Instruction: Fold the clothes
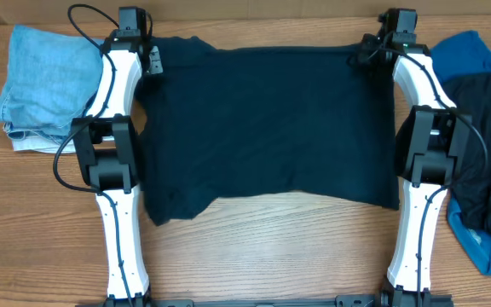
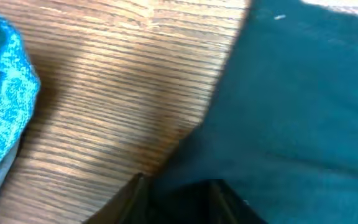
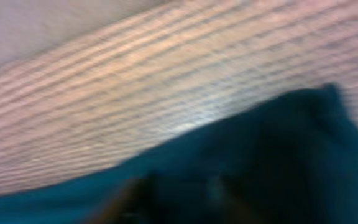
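Observation:
A dark navy shirt (image 1: 262,128) lies spread flat across the middle of the wooden table (image 1: 271,256). My left gripper (image 1: 153,61) is at its far left corner and my right gripper (image 1: 365,53) at its far right corner. The far edge runs straight between them. In the left wrist view the fingers (image 2: 180,199) open on dark fabric (image 2: 291,93). The right wrist view is blurred; its fingers (image 3: 179,193) sit in the navy cloth (image 3: 278,143). A bright blue shirt (image 1: 463,55) and a black shirt (image 1: 484,153) lie piled at the right.
A pale light-blue folded garment (image 1: 45,81) sits at the far left, beside the left arm; it also shows in the left wrist view (image 2: 2,93). The pile at the right reaches the table's right edge.

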`<state>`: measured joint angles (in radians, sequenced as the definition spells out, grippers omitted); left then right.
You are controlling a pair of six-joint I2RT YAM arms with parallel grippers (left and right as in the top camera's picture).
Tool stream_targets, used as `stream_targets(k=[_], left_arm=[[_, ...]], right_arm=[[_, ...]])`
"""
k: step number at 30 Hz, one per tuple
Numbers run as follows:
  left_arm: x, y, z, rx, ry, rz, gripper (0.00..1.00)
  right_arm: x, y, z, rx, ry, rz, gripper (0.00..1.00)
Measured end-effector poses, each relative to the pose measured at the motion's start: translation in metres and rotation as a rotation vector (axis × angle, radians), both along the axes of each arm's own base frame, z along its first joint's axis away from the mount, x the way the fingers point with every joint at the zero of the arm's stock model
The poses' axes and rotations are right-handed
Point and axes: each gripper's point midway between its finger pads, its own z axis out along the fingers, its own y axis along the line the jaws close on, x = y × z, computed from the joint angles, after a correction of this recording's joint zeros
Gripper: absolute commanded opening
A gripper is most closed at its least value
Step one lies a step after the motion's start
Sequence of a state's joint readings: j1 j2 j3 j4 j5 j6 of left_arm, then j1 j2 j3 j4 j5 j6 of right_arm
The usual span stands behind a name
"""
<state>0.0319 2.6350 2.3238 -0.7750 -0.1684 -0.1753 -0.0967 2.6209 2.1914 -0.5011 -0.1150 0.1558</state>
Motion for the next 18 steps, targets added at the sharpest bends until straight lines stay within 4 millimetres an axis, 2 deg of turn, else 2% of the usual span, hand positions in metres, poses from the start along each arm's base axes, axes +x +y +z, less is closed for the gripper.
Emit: stream_targets(k=[1,4,6,7,9,10,12,14,16,17,18], left_arm=[[0.001,0.002,0.001,0.003,-0.004,0.004,0.78],[0.006,0.005,0.008,0.008,-0.023,-0.017,0.90],[0.013,0.004,0.028,0.013,-0.043,-0.034,0.96],[0.017,0.003,0.048,0.014,-0.063,-0.040,0.96],[0.023,0.003,0.115,0.014,-0.154,-0.032,0.96],[0.020,0.003,0.138,0.006,-0.181,-0.021,0.95],[-0.011,-0.001,0.180,-0.040,-0.163,0.018,0.93],[-0.047,-0.009,0.205,-0.103,-0.116,0.049,0.92],[-0.075,-0.015,0.208,-0.149,-0.039,0.079,0.92],[-0.084,-0.018,0.208,-0.166,-0.010,0.091,0.92],[-0.091,-0.023,0.205,-0.188,0.020,0.095,0.93]], right_arm=[[0.003,0.003,0.004,0.011,-0.011,0.010,1.00],[0.005,0.004,0.012,0.021,-0.008,0.020,1.00],[0.002,-0.001,0.020,0.017,0.015,0.007,1.00],[0.000,-0.004,0.026,0.016,0.027,0.000,1.00],[-0.001,-0.012,0.052,0.012,0.031,-0.015,1.00],[-0.007,-0.013,0.060,0.012,0.051,-0.018,1.00],[-0.029,-0.014,0.077,0.021,0.123,-0.024,1.00],[-0.059,-0.015,0.098,0.031,0.207,-0.033,1.00],[-0.099,-0.022,0.120,0.052,0.310,-0.063,1.00],[-0.125,-0.038,0.138,0.075,0.361,-0.115,1.00],[-0.132,-0.042,0.140,0.082,0.377,-0.127,1.00]])
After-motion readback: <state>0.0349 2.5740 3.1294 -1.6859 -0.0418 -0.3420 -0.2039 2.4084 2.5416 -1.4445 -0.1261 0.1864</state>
